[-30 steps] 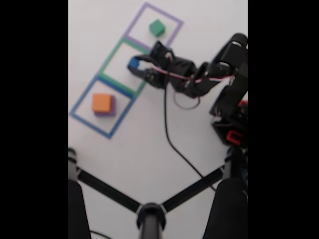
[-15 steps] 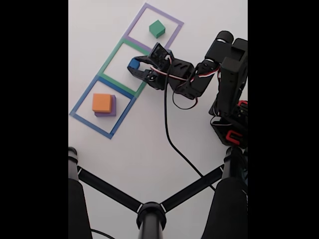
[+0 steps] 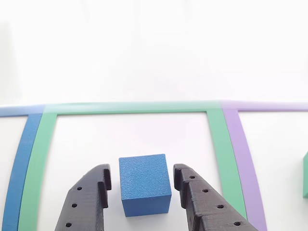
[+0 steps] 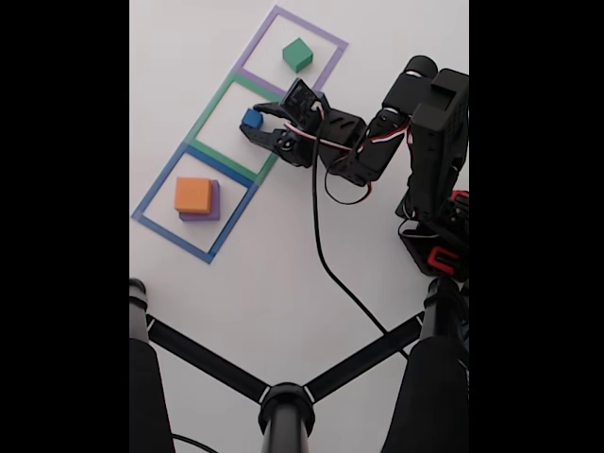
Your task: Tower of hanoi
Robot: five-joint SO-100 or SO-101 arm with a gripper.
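1. Your close view shows the gripper point(image 3: 142, 192) with its jaws apart, a narrow gap on each side of the blue cube point(image 3: 145, 184); it seems unclamped.
2. The cube sits inside the green tape square point(image 4: 229, 128).
3. Your fixed view adds the green block point(image 4: 297, 54) at 1 o'clock from the cube and the orange block point(image 4: 192, 194) on the purple block point(image 4: 215, 200) at 7 o'clock.
4. White table point(image 4: 274, 283).
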